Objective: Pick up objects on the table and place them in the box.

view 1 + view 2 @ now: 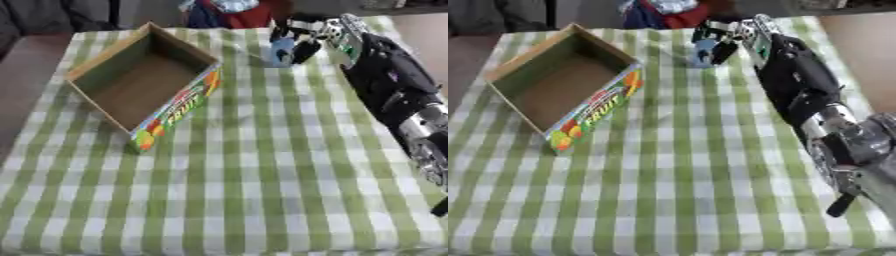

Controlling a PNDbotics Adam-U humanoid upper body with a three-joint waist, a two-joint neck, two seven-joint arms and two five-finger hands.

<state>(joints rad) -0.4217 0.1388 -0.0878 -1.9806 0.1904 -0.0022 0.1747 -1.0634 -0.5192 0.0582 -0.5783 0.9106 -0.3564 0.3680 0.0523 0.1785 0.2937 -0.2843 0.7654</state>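
An open cardboard box (140, 82) with a colourful fruit print on its side lies at the left of the green-checked table; its inside looks bare. At the far side of the table stands a small blue and white object (280, 53). My right hand (302, 37) reaches across from the right, its dark fingers curled round the top of that object. The right forearm (798, 75) stretches along the table's right side. My left hand shows in neither view.
The green and white checked cloth (262, 175) covers most of the table. Behind the far edge lies something red and blue (227, 12). A dark surface (26, 60) borders the table's left.
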